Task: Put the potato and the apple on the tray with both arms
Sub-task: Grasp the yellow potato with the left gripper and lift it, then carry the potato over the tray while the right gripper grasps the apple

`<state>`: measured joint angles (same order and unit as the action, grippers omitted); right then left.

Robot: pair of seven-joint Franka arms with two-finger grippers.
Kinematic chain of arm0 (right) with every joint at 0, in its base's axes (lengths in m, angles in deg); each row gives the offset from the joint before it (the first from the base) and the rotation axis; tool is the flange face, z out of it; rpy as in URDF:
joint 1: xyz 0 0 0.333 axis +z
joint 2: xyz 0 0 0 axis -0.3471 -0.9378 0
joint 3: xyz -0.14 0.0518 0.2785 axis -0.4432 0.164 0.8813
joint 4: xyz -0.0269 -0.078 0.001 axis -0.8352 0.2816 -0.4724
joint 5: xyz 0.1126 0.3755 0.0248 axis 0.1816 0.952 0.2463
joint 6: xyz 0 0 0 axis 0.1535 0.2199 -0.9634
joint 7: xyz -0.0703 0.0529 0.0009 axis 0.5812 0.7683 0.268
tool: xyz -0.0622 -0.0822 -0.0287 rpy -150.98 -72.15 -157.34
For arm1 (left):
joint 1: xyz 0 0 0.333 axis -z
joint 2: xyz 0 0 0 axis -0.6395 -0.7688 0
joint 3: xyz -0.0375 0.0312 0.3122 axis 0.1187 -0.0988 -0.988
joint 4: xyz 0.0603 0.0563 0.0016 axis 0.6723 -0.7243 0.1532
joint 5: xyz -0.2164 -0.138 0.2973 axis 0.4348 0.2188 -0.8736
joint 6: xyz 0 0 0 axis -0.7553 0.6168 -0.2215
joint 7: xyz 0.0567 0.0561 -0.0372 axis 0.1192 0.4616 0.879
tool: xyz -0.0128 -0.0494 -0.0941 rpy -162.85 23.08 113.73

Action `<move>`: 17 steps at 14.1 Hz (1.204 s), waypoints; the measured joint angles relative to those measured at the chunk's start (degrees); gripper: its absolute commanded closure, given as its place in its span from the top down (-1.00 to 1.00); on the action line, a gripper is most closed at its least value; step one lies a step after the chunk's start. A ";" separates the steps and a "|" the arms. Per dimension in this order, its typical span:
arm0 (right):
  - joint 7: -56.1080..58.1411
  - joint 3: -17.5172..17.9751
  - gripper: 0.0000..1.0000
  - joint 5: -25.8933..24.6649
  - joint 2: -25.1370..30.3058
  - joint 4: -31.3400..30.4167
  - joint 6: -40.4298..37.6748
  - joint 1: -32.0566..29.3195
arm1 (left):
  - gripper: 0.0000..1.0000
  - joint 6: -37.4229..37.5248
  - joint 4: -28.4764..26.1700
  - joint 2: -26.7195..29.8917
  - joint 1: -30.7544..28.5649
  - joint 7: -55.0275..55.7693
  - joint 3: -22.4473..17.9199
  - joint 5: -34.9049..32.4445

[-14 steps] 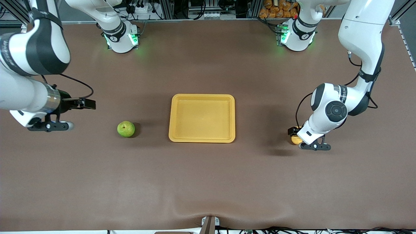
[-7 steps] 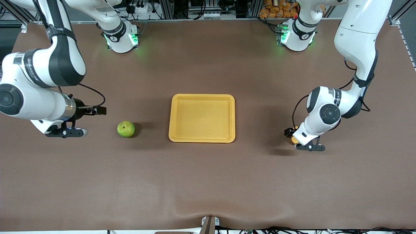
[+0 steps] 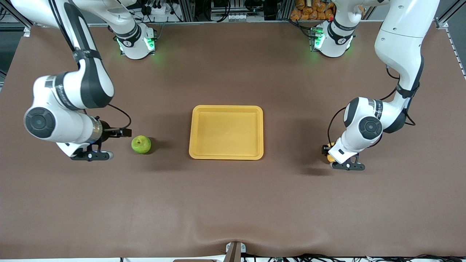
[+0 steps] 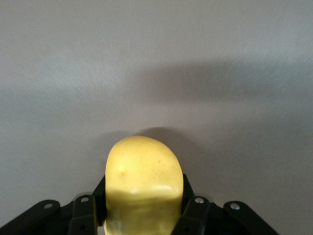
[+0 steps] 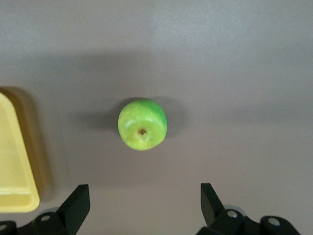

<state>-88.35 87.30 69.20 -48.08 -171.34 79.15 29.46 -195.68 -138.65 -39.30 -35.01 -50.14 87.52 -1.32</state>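
Left gripper [image 4: 142, 215] clamped on potato [image 4: 143, 181]: firm, bumpy, grips fine mid-body. Right gripper [image 5: 142, 205] fingers apart near apple [image 5: 142, 124]: smooth, round, take across middle.

The yellow-orange tray [image 3: 226, 132] sits mid-table with nothing on it. The green apple [image 3: 141, 144] rests on the brown table [image 3: 233, 203] toward the right arm's end, just beside the right gripper [image 3: 93, 154] — not touching it. At the left arm's end, the left gripper [image 3: 336, 160] is low, and a sliver of the potato [image 3: 330, 157] shows beside it — mostly hidden by the wrist.
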 measured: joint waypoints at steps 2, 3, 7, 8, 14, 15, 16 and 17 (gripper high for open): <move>-0.03 -0.01 1.00 0.00 -1.44 -0.62 2.01 0.00 | -0.86 3.26 0.78 2.54 0.15 1.44 0.28 0.00; -0.05 -0.01 1.00 0.00 -2.14 -0.64 2.81 0.00 | -0.85 5.54 1.27 4.19 0.43 2.53 0.55 0.00; -0.14 -0.01 1.00 0.01 -4.16 -0.90 5.05 0.00 | -0.83 16.72 5.02 9.69 1.58 8.39 4.17 0.00; -0.24 -0.01 1.00 0.09 -4.57 -1.00 5.48 0.00 | -0.83 20.54 6.91 10.38 1.69 10.01 5.73 0.00; -1.03 0.02 1.00 0.88 -6.66 -2.58 9.99 0.28 | -0.83 32.51 17.92 10.51 4.01 23.80 14.05 0.00; -1.03 0.03 1.00 0.96 -6.81 -3.76 12.11 0.38 | -0.83 32.52 18.89 9.65 5.98 26.94 14.33 0.00; -1.03 0.03 1.00 0.99 -6.94 -5.07 14.23 0.56 | -0.84 32.52 20.15 8.23 8.51 29.84 14.36 0.00; -1.04 0.03 1.00 1.00 -7.07 -6.25 15.83 0.79 | -0.84 32.50 21.74 6.37 11.14 32.58 14.30 0.00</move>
<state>-89.39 87.34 70.19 -55.15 -177.59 94.99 30.24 -163.18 -116.91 -32.93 -23.87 -17.56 101.83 -1.33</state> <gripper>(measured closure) 0.000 0.432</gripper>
